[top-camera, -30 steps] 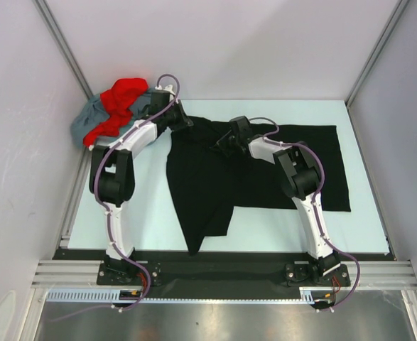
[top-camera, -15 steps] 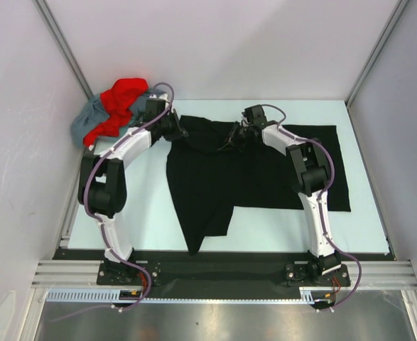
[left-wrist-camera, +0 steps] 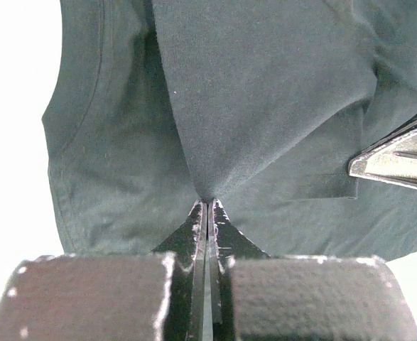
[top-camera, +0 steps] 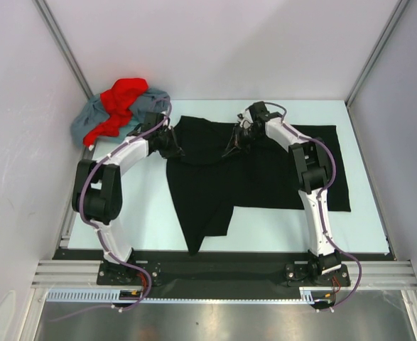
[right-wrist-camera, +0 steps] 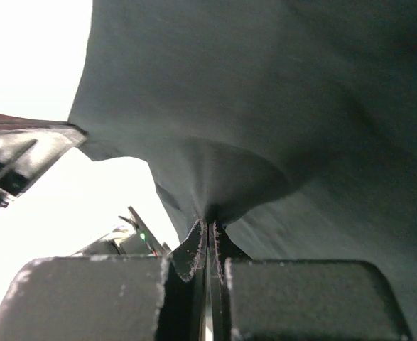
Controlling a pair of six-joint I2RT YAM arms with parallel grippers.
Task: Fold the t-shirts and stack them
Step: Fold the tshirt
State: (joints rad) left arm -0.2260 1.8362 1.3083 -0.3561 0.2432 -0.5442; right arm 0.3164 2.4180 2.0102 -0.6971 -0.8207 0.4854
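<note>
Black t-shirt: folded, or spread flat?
Neither fully: the black t-shirt lies partly spread, its far edge pinched up by left gripper and right gripper.

Black shirt's far edge pulled nearer
The left gripper (top-camera: 174, 148) and right gripper (top-camera: 234, 147) have drawn the black t-shirt (top-camera: 265, 177) far-left edge toward 6 o'clock.

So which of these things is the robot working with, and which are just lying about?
In the job: black t-shirt, pinched by left gripper and right gripper.
Just there: red t-shirt and grey-blue t-shirt, heaped far left; table, metal rail.
</note>
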